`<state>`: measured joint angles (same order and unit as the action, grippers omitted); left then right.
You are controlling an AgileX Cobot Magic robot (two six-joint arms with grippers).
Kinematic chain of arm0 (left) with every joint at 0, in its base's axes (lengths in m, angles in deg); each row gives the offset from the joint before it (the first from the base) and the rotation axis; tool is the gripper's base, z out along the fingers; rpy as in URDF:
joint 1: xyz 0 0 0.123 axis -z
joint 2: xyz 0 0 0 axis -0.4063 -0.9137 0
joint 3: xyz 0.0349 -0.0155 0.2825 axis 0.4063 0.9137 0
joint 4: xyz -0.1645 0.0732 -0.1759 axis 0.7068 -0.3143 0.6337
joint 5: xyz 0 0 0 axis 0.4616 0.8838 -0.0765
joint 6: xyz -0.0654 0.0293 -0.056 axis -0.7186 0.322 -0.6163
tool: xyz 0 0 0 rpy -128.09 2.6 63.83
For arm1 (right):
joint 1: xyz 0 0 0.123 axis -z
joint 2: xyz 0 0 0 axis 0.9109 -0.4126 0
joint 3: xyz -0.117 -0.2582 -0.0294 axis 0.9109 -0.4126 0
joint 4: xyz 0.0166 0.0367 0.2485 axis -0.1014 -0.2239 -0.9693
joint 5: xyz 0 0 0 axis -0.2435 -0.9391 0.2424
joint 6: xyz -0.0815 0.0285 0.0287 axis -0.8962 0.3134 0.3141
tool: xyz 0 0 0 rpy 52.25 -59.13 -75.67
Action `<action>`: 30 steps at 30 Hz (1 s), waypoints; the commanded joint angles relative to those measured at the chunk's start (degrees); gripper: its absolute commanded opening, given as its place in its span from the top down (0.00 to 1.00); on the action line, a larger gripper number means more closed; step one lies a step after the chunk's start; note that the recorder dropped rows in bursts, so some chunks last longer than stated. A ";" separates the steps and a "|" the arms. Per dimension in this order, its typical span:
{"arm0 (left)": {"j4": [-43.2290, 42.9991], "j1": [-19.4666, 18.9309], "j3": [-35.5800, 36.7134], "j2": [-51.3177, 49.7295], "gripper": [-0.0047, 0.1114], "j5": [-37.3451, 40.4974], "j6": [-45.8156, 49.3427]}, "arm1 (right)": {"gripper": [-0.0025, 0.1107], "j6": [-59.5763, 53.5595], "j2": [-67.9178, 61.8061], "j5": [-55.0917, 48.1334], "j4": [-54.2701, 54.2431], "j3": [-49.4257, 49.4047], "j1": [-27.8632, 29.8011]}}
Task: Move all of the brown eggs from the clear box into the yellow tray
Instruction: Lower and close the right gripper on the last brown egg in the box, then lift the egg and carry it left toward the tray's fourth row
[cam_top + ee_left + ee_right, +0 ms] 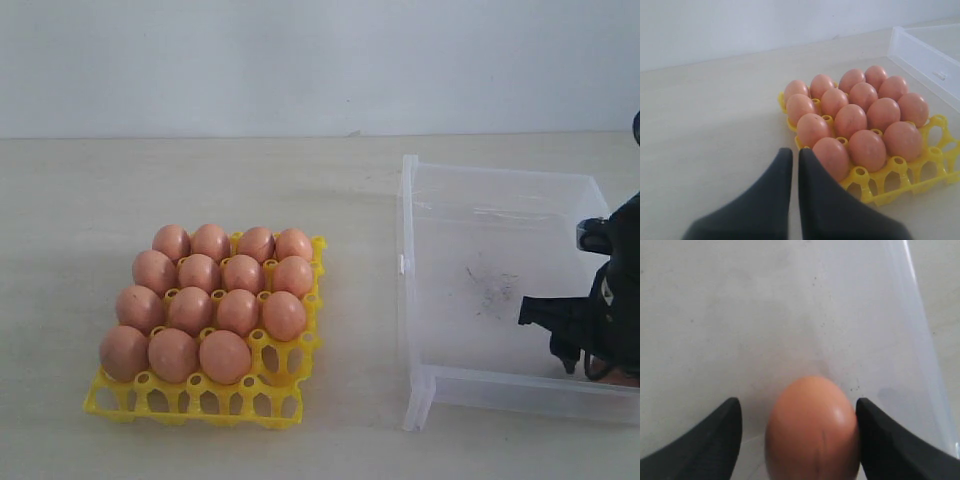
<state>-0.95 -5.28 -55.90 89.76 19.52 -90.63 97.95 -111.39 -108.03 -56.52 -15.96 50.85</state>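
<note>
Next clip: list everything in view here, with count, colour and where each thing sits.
table: one, pale beige, under everything
wall: one, white, behind the table
yellow tray: one, bright yellow, on the table's left side in the exterior view
clear box: one, transparent, on the table right of the tray
brown eggs in tray: fifteen, orange-brown, filling every cup except the front right one
loose brown egg: one, orange-brown, on the box floor
left claw: one, dark, fingers nearly together, held high, away from the tray's eggs
right claw: one, dark, open, inside the box with a finger on each side of the loose egg
</note>
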 commanded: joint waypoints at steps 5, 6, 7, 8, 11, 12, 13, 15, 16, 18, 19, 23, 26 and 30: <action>-0.09 0.45 0.15 0.15 0.92 -0.19 -0.45 | 0.48 6.62 -1.72 3.54 6.81 -0.40 0.53; -0.09 0.45 0.15 0.15 0.92 -0.19 -0.45 | 0.48 6.62 -1.72 3.83 6.95 -0.40 0.53; -0.09 0.45 0.15 0.15 0.92 -0.19 -0.45 | 0.54 6.62 -1.72 4.74 7.59 -0.40 0.53; -0.09 0.45 0.15 0.15 0.92 -0.19 -0.45 | 0.60 6.75 -1.72 5.27 7.93 -0.40 0.53; -0.09 0.45 0.15 0.15 0.92 -0.19 -0.45 | 0.98 6.01 -1.72 7.17 7.93 -0.40 0.53; -0.09 0.45 0.15 0.15 0.92 -0.19 -0.45 | 0.98 4.97 -1.72 7.83 7.93 -0.40 0.53; -0.09 0.45 0.15 0.15 0.92 -0.19 -0.45 | 0.98 4.33 -1.72 9.51 9.23 -0.40 0.53; -0.09 0.45 0.15 0.15 0.92 -0.19 -0.45 | 0.98 5.32 -1.72 13.01 13.18 -0.40 0.53; -0.09 0.45 0.15 0.15 0.92 -0.19 -0.45 | 0.98 6.00 -1.72 16.59 15.66 -0.40 0.53; -0.09 0.45 0.15 0.15 0.92 -0.19 -0.45 | 0.98 6.29 -1.72 23.71 20.10 -0.64 0.53; -0.09 0.45 0.15 0.15 0.92 -0.19 -0.45 | 0.98 6.24 -1.72 26.56 21.27 -0.99 0.53; -0.09 0.45 0.15 0.15 0.92 -0.19 -0.45 | 0.98 6.06 -1.72 32.52 26.13 -1.71 0.53; -0.09 0.45 0.15 0.15 0.92 -0.19 -0.45 | 0.98 5.24 -1.72 35.02 28.57 -1.71 0.53; -0.09 0.45 0.15 0.15 0.92 -0.19 -0.45 | 0.98 -2.96 -1.72 42.04 28.28 -1.71 0.53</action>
<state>-0.95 -5.28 -55.90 89.76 19.52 -90.63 100.38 -113.05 -71.08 -28.78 -17.44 50.98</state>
